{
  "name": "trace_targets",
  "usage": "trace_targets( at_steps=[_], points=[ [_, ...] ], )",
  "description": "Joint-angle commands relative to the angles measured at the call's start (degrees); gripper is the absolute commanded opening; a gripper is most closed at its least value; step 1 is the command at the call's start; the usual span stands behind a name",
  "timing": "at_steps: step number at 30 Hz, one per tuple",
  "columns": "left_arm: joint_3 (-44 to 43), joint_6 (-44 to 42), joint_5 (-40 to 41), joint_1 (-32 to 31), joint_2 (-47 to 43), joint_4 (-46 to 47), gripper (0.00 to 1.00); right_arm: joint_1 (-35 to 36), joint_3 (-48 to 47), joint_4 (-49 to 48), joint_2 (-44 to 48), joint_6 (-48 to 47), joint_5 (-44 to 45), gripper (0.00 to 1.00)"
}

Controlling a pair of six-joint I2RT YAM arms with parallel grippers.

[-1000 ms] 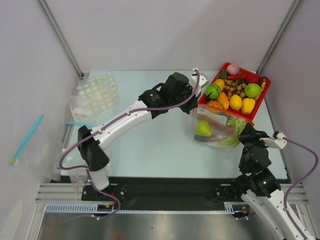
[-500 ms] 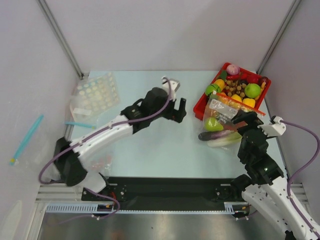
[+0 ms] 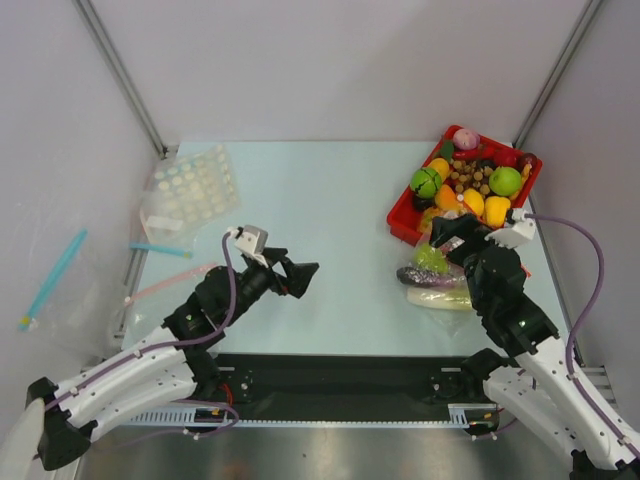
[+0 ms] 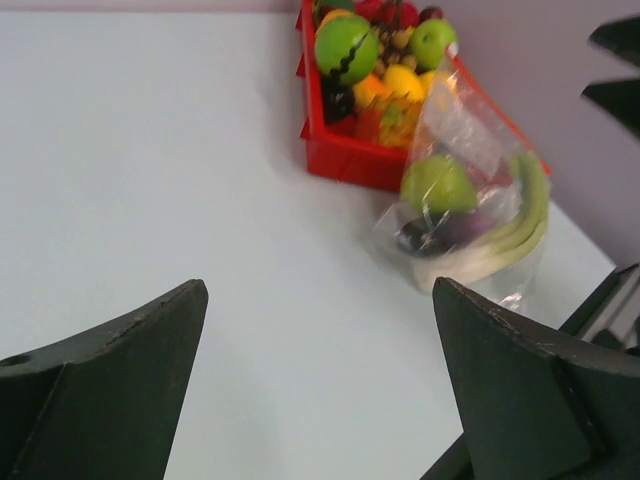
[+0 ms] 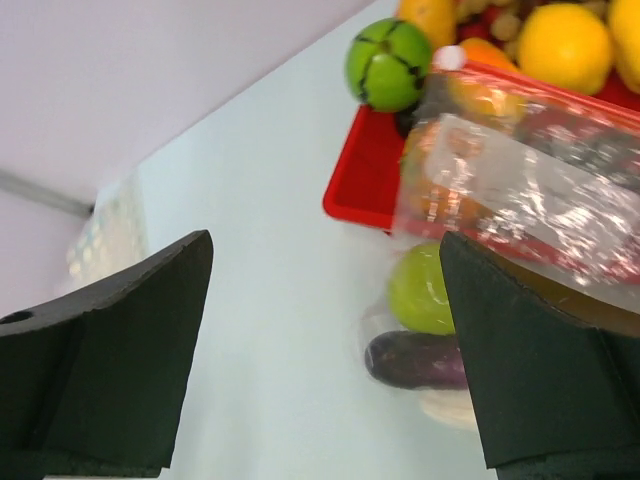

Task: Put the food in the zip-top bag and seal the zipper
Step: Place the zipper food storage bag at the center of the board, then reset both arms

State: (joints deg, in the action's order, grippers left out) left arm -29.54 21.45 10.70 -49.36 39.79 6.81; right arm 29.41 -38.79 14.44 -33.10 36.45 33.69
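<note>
The zip-top bag (image 3: 447, 283) lies on the table at the right, its upper end leaning on the red tray. Inside it I see the food: a green pear (image 5: 420, 290), a dark purple eggplant (image 5: 415, 358) and a leek (image 4: 510, 240). The red-orange zipper (image 5: 545, 85) runs along the bag's mouth over the tray rim. Whether it is sealed does not show. My right gripper (image 3: 455, 228) hovers open just above the bag, holding nothing. Over the table's near left, well away from the bag, my left gripper (image 3: 300, 272) is open and empty.
A red tray (image 3: 400, 222) with several toy fruits stands at the back right, touching the bag. At the left lie a clear bag with a dotted sheet (image 3: 190, 190), a blue strip (image 3: 155, 248) and a pale pink strip (image 3: 170, 283).
Both grippers went from shut to open and let go of the bag. The left arm drew back toward its base. The bag slumped onto the table against the tray.
</note>
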Motion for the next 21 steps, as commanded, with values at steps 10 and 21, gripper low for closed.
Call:
trace_targets(
  at_steps=[10,21],
  points=[
    [0.36,-3.35,-2.61,-0.21,6.26,8.76,1.0,-0.05,8.28,-12.59,4.88,-8.59,-6.97,1.0],
    [2.47,-3.7,-3.75,-0.21,3.19,11.21,1.0,-0.05,9.34,-11.71,6.04,-6.57,-2.93,1.0]
  ],
)
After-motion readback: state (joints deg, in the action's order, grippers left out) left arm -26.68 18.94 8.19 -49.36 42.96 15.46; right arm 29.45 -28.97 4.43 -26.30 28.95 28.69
